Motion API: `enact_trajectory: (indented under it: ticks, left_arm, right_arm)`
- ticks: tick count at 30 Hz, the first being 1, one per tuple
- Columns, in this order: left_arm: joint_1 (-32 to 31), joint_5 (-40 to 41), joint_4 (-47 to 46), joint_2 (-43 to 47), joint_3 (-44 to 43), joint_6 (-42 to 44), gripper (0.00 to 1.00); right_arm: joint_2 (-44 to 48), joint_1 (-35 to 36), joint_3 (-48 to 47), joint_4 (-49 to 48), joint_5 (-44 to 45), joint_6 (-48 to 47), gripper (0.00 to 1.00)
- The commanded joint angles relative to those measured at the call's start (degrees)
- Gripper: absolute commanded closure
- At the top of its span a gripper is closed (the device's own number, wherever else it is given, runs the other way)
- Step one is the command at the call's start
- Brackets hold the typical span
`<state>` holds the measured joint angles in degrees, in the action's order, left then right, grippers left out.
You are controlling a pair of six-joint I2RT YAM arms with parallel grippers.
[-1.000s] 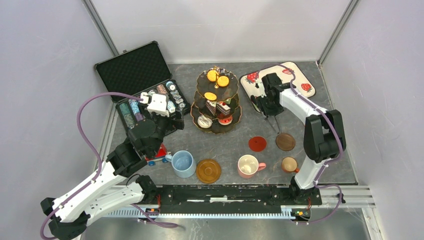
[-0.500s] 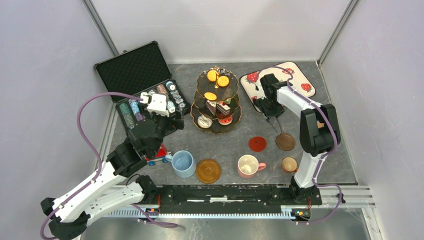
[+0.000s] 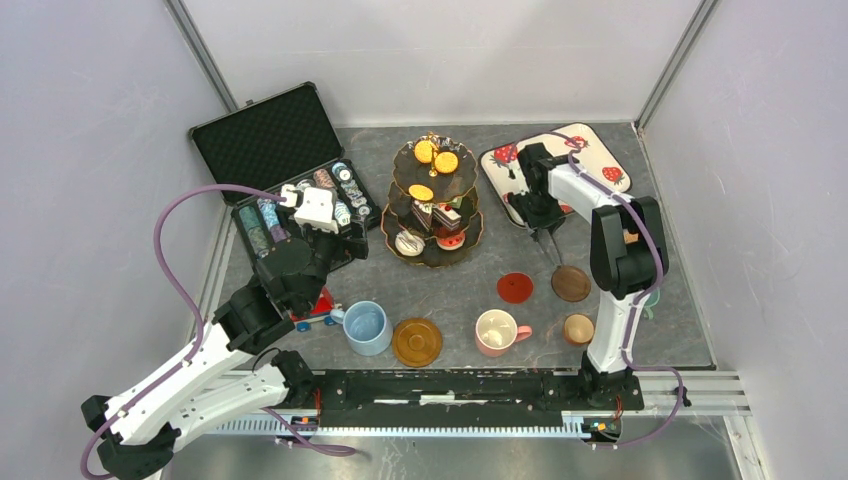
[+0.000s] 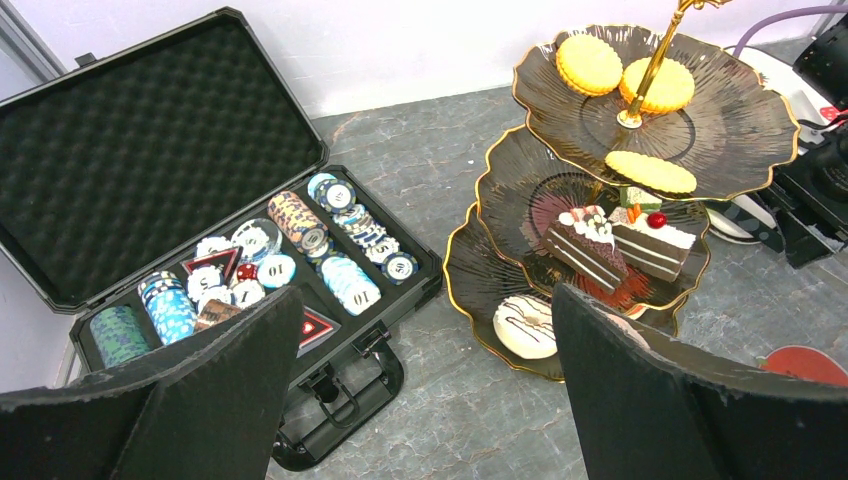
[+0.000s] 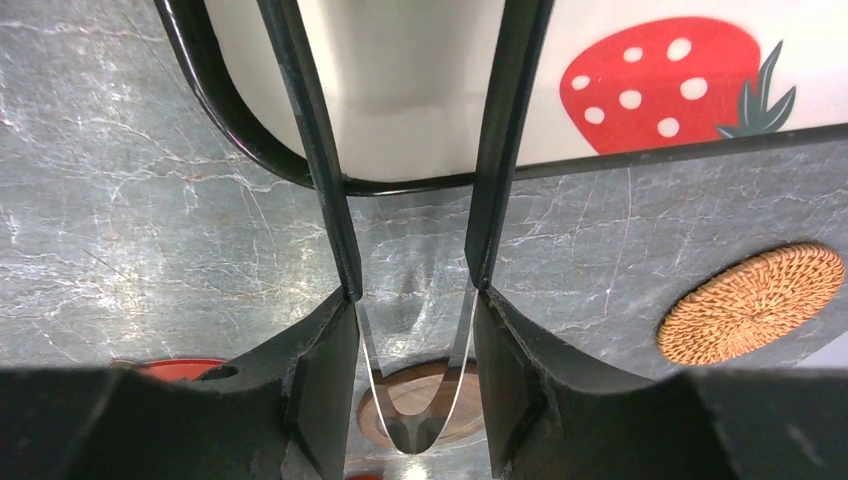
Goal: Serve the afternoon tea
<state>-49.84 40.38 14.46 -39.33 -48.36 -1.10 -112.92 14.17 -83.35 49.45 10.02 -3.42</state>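
Pale lilac walls box in a grey, marble-veined bench (image 3: 470, 265). At its middle rises the dark three-tier stand (image 4: 470, 270), its scalloped plates edged in gold. Yellow macarons (image 4: 588, 63) lie on its top tier, two layered cake slices (image 4: 585, 245) on the middle one, and a white-iced donut (image 4: 525, 325) on the lowest.

Left of the stand a black case (image 4: 150, 150) lies open, its lid lined with egg-crate foam and its base packed with rows of poker chips (image 4: 345, 275). Right of the stand sits a glossy white tray (image 5: 400, 90) with a black rim and printed strawberries.

On the stand's near side are the blue mug (image 3: 367, 327), the pink mug (image 3: 497, 332) and the small brown mug (image 3: 578, 328). Flat round mats lie among them: a ringed brown coaster (image 3: 417, 341), a red coaster (image 3: 515, 288), a smooth wooden coaster (image 3: 571, 283) and a woven coaster (image 5: 750, 300).

My left arm stretches diagonally toward the stand's left side. My left end effector (image 4: 425, 300) is spread wide, just left of the lowest tier.

My right arm is folded, elbow high, to the right of the stand. My right end effector (image 5: 412, 295) points down at the bench off the stand's near-right side. It is pinching thin tongs (image 5: 315, 150) with black arms and a springy metal bend.
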Motion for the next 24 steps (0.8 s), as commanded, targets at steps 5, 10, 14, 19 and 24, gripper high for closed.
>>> enact_trajectory:
  ticks: [5,10,14,19,24]
  left_arm:
    - [0.3,0.4,-1.3,0.1,-0.7,-0.5,0.00]
    - [0.3,0.6,-1.4,0.0,-0.6,-0.4,0.00]
    - [0.3,0.4,-1.3,-0.2,-0.7,-0.5,0.00]
    - [0.3,0.4,-1.3,-0.1,-0.7,-0.6,0.00]
    - [0.3,0.4,-1.2,0.0,-0.7,-0.7,0.00]
  right_arm:
    - [-1.9,-0.1,-5.6,2.4,-0.8,-0.8,0.62]
    - [1.5,-0.1,-3.9,0.2,0.4,-0.2,0.71]
    - [6.0,-0.2,-0.6,-3.1,1.5,-0.1,0.77]
    - [11.8,-1.9,5.5,-8.9,0.1,1.0,0.88]
    - [18.8,-4.8,10.5,-13.4,-5.8,2.3,0.89]
